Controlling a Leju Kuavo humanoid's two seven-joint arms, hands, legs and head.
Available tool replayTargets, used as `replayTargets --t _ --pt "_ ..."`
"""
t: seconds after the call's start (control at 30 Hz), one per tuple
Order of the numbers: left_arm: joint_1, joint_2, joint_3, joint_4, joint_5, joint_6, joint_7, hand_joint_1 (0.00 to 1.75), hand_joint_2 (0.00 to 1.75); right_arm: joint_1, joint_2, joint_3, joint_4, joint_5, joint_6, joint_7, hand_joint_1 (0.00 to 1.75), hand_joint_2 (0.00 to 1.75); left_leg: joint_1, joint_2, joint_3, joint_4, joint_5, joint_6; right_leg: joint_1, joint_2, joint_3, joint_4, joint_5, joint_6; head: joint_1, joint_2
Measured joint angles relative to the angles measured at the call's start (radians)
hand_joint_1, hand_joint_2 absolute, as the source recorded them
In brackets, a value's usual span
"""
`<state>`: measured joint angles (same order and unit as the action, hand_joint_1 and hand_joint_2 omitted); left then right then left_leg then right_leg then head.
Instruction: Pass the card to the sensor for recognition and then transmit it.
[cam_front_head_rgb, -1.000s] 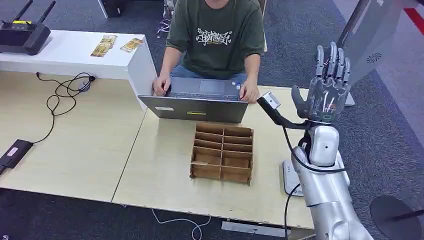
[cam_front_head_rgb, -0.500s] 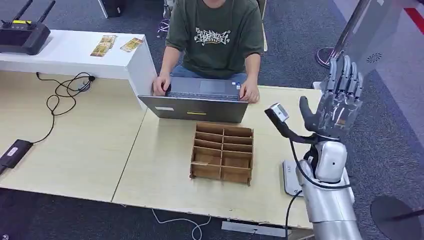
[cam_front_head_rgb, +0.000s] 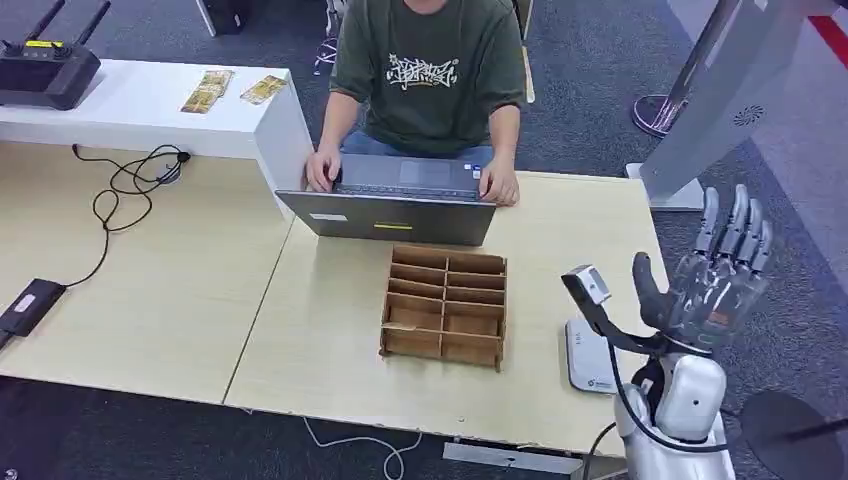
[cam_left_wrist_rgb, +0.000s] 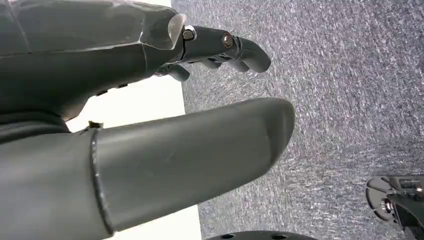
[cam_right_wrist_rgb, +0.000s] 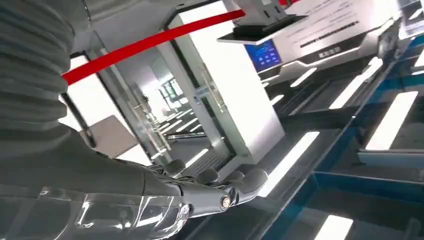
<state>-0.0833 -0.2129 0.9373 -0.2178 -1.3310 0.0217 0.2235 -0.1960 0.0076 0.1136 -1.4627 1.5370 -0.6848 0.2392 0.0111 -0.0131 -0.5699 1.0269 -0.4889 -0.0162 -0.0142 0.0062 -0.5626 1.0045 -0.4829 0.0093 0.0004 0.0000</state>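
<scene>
The right robot hand (cam_front_head_rgb: 718, 280) is raised at the right edge of the table (cam_front_head_rgb: 300, 330), palm turned away from the camera, fingers (cam_front_head_rgb: 738, 222) straight up and slightly spread, thumb (cam_front_head_rgb: 648, 290) angled out to the side; it holds nothing. Its silver forearm (cam_front_head_rgb: 675, 420) rises nearly upright from below, with a black cable looping beside it. Just left of the wrist, the white sensor (cam_front_head_rgb: 590, 362) lies flat near the table's front right corner. The cardboard organizer (cam_front_head_rgb: 445, 305) sits mid-table, well apart from the hand. The card cannot be made out in any view. The left robot hand (cam_left_wrist_rgb: 150, 125) hangs over grey carpet (cam_left_wrist_rgb: 350, 100), thumb extended, fingers loosely curled, gripping nothing.
</scene>
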Motion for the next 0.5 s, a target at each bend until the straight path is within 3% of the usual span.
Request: replayTargets --t 0.23,0.5 --pt "0.004 0.0 0.006 0.0 0.004 0.002 -0.01 0.0 0.0 0.163 -0.005 -0.032 -0.119 0.0 0.004 0.002 0.0 1.75 0.0 0.0 -0.001 0.0 -0.001 0.0 0.0 -0.001 0.0 0.0 -0.001 0.0 0.0 0.0" --pt "0.006 0.0 0.009 0.0 0.008 0.005 -0.014 0.0 0.0 0.315 -0.007 -0.08 -0.254 0.0 0.06 -0.039 0.0 1.75 0.0 0.0 -0.002 0.0 -0.001 0.0 0.0 0.0 -0.001 0.0 -0.001 0.0 0.0 0.0"
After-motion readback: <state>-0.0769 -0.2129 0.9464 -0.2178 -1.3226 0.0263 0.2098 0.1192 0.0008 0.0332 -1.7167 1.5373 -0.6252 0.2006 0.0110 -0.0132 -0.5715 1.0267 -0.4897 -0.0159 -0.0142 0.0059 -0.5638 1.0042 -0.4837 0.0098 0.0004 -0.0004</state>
